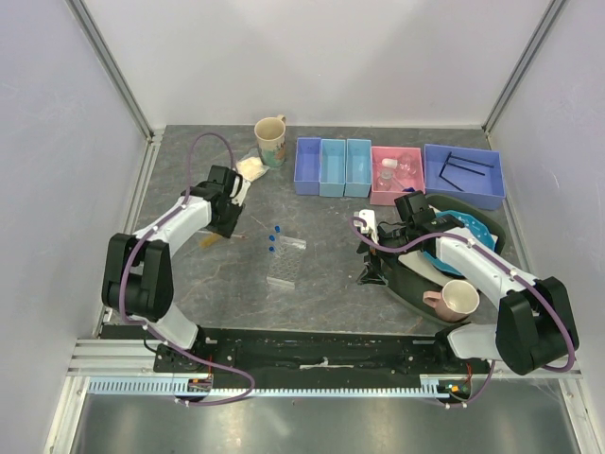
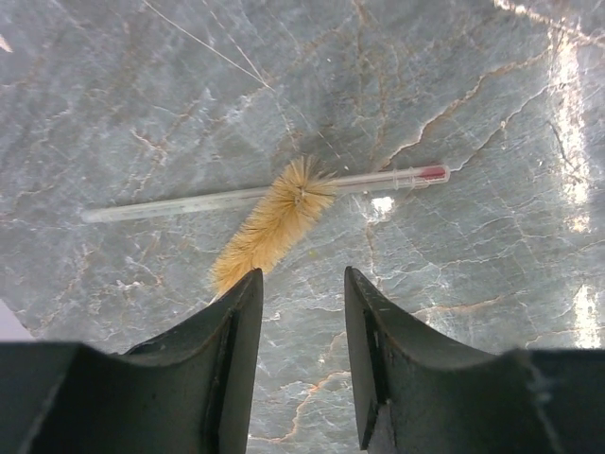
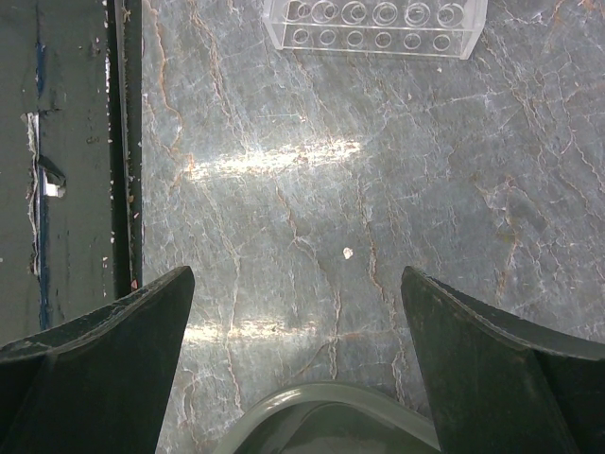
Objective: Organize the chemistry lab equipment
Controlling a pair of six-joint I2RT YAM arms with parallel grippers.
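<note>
The left gripper [image 2: 302, 276] is held partly spread and empty. Just beyond its fingers a tan bristle brush [image 2: 274, 225] is crossed with a thin clear pipette [image 2: 180, 204] on the grey marbled table [image 2: 454, 76]. The right gripper [image 3: 296, 276] is spread wide and empty, with the clear plastic tube rack [image 3: 373, 24] beyond. A few black L-shaped rods are kept in the blue bin [image 1: 477, 194].

No text, label, brand, number or sign can be read in any of the three views. The cream mug [image 1: 271, 140] carries a printed motif on its side, too small to make out as lettering.
</note>
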